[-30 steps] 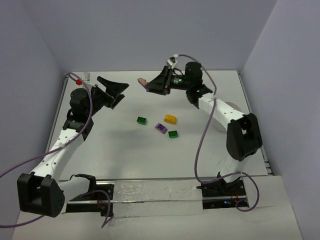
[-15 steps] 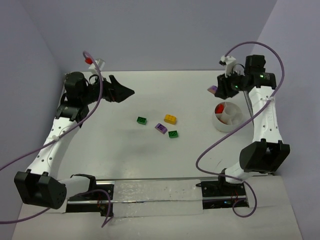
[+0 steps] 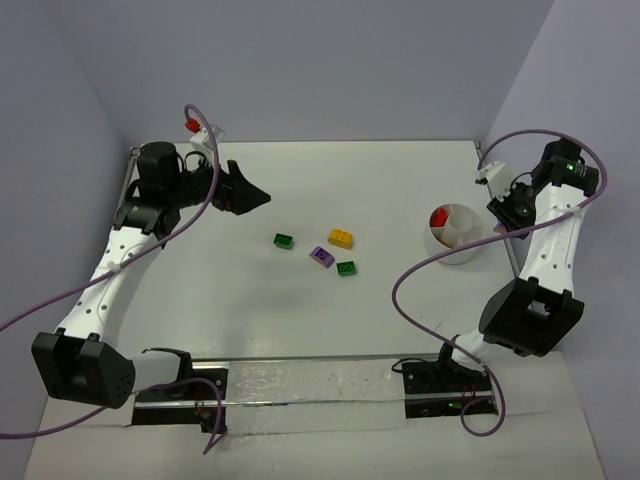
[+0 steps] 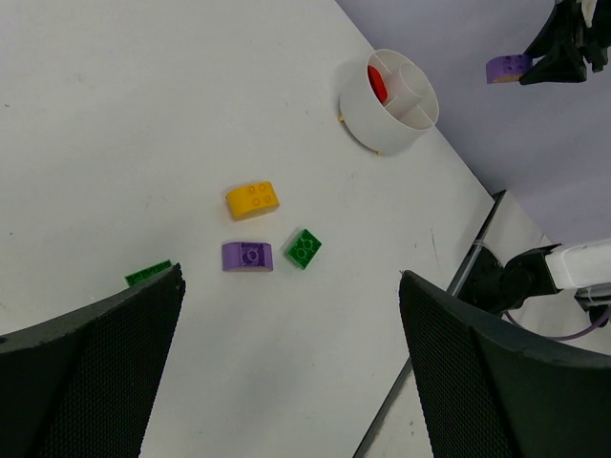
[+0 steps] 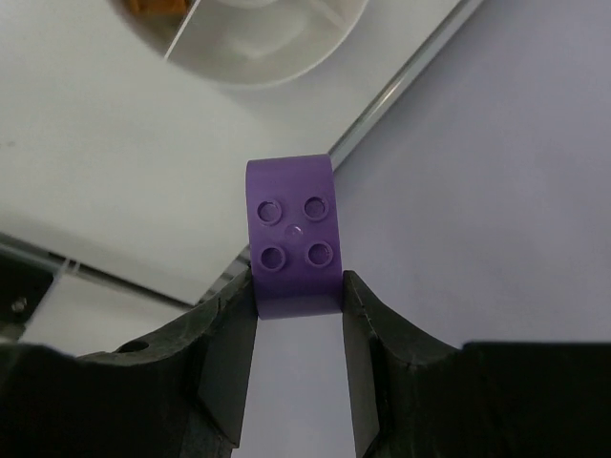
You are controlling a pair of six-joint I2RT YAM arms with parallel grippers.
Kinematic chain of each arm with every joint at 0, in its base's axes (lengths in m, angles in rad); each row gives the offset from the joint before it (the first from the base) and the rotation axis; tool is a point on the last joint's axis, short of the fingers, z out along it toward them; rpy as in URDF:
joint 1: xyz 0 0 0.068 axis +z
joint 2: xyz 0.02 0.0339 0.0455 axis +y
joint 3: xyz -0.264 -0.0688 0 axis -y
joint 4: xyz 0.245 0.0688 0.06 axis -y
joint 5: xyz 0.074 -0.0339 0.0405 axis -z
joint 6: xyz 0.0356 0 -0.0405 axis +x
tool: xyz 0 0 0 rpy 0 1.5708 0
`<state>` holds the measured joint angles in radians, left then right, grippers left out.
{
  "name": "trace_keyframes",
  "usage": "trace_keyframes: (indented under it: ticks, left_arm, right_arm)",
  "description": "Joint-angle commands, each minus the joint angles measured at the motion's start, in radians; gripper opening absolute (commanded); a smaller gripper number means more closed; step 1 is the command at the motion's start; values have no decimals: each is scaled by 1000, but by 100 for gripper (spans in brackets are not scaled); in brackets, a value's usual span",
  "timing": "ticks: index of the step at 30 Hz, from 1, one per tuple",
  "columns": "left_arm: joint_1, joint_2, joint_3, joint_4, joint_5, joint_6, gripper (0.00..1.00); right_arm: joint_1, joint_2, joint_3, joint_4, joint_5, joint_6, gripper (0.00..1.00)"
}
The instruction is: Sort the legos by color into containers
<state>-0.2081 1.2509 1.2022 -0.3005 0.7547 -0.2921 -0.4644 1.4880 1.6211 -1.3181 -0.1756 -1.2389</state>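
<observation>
Top external: four loose on the table: two green bricks [image 3: 284, 240] [image 3: 346, 268], one yellow brick [image 3: 341, 238], one purple brick [image 3: 321, 255]; one cup [image 3: 462, 256] at right.
Left wrist: left gripper [image 4: 291, 286] spread wide; red brick [image 4: 377, 81] in cup.
Right wrist: right gripper [image 5: 296, 305] pinches second purple brick [image 5: 291, 229] near cup.
</observation>
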Motion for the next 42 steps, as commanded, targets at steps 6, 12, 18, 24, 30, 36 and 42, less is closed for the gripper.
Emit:
trace_keyframes:
  ticks: [6, 12, 18, 24, 30, 36, 42]
  left_arm:
    - [1, -3, 57, -40, 30, 55, 99]
    - [1, -32, 20, -74, -44, 71, 99]
    - [-1, -30, 31, -125, -100, 109, 99]
    - [-8, -21, 22, -123, -98, 120, 99]
    - [-10, -18, 34, -129, -95, 117, 99]
    - [-10, -22, 31, -127, -92, 111, 99]
    - [-10, -24, 19, -120, -89, 108, 99]
  right_arm:
    - [53, 2, -20, -117, 145, -72, 0]
    - [123, 84, -2, -123, 149, -16, 0]
    - [155, 140, 16, -124, 153, 37, 0]
    - [191, 175, 23, -125, 151, 73, 0]
    - [204, 229, 52, -124, 163, 99, 2]
    - [204, 270, 68, -124, 171, 113, 3]
    - [204, 297, 73, -124, 174, 122, 11]
